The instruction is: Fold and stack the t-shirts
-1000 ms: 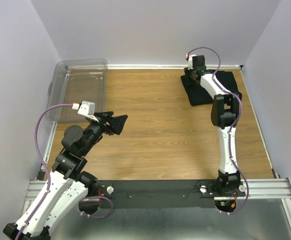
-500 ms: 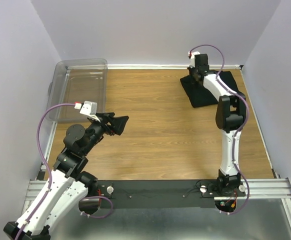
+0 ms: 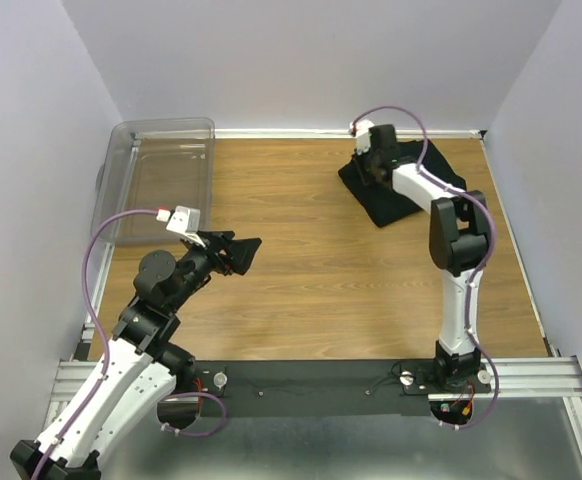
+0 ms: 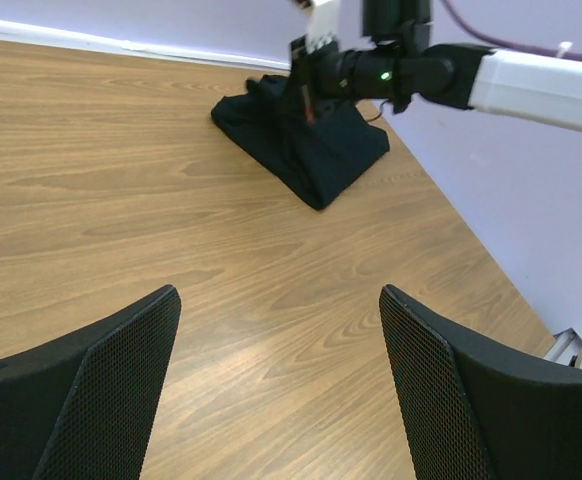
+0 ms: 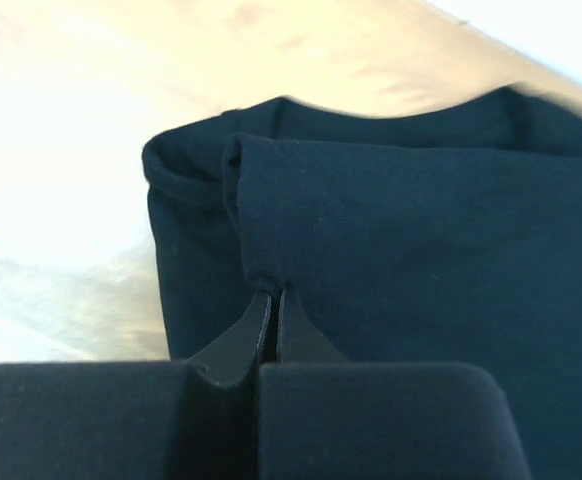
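The black folded t-shirts (image 3: pixel 379 203) lie bunched at the far right of the wooden table, also seen in the left wrist view (image 4: pixel 316 150). My right gripper (image 3: pixel 369 168) is at their far left edge, shut on a fold of the black cloth (image 5: pixel 401 230); in its own view the fingertips of the right gripper (image 5: pixel 274 296) pinch that fold. My left gripper (image 3: pixel 243 252) hovers over the left middle of the table, well apart from the shirts, and the left gripper (image 4: pixel 281 380) stands open with nothing between its fingers.
A clear plastic bin (image 3: pixel 161 175) stands at the far left of the table. Walls close in the table at the back and on both sides. Bare wood (image 3: pixel 301 260) lies between the two grippers.
The right gripper has shut on the shirt edge and pulled the cloth leftward, away from the right wall. The left gripper has drifted slightly right, still open.
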Available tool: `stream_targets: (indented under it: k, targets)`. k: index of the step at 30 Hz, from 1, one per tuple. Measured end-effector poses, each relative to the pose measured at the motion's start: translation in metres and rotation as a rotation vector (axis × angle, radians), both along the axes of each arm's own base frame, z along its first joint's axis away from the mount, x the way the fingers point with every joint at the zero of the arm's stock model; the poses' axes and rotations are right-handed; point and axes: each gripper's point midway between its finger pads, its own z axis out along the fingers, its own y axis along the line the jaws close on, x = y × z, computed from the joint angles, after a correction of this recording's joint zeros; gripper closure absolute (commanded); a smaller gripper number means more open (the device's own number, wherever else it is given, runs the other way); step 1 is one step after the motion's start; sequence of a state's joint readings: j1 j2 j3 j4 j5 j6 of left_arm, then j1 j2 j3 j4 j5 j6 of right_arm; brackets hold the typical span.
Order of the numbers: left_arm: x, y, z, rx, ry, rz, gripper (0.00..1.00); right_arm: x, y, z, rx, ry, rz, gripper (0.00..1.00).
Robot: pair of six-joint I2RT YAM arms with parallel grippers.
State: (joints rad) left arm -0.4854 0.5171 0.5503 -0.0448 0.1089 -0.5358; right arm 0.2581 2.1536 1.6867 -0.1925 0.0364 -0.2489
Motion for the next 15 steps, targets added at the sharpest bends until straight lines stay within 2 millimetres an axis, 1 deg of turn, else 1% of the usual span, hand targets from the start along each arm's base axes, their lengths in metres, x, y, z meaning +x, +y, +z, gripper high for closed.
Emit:
stream_targets:
  k: [4, 5, 6, 7, 8, 9, 10, 11, 12, 13, 14, 15]
  targets:
    - [0.003, -0.005, -0.014, -0.005, 0.026, -0.011, 0.11, -0.012, 0.023, -0.048, -0.015, 0.087, 0.068, 0.99]
    - [0.005, -0.007, -0.018, -0.007, 0.039, -0.017, 0.11, -0.015, 0.026, -0.056, -0.013, 0.106, 0.079, 0.99]
    - [0.008, -0.011, -0.026, -0.007, 0.061, -0.027, 0.11, -0.016, 0.027, -0.06, -0.01, 0.113, 0.086, 0.99]
    - [0.012, -0.015, -0.034, 0.0, 0.087, -0.034, 0.11, -0.016, 0.028, -0.06, -0.006, 0.114, 0.089, 0.99]
    - [0.014, -0.017, -0.039, 0.003, 0.1, -0.037, 0.11, -0.016, 0.03, -0.059, -0.001, 0.111, 0.095, 0.99]
    - [0.019, -0.021, -0.048, 0.006, 0.133, -0.041, 0.11, -0.016, 0.032, -0.057, 0.005, 0.107, 0.101, 0.99]
    - [0.02, -0.022, -0.052, 0.008, 0.145, -0.042, 0.13, -0.016, 0.032, -0.057, 0.009, 0.106, 0.105, 0.99]
    - [0.023, -0.025, -0.064, 0.014, 0.177, -0.045, 0.13, -0.016, 0.033, -0.057, 0.012, 0.105, 0.108, 0.99]
    - [0.024, -0.027, -0.068, 0.007, 0.187, -0.049, 0.14, -0.017, 0.033, -0.057, 0.013, 0.106, 0.109, 0.99]
    - [0.025, -0.029, -0.075, 0.0, 0.208, -0.051, 0.15, -0.019, 0.034, -0.057, 0.016, 0.109, 0.114, 0.99]
    - [0.028, -0.031, -0.081, -0.009, 0.229, -0.051, 0.18, -0.021, 0.035, -0.056, 0.021, 0.112, 0.121, 0.99]
    - [0.031, -0.034, -0.083, -0.02, 0.241, -0.051, 0.2, -0.024, 0.036, -0.055, 0.026, 0.113, 0.127, 0.99]
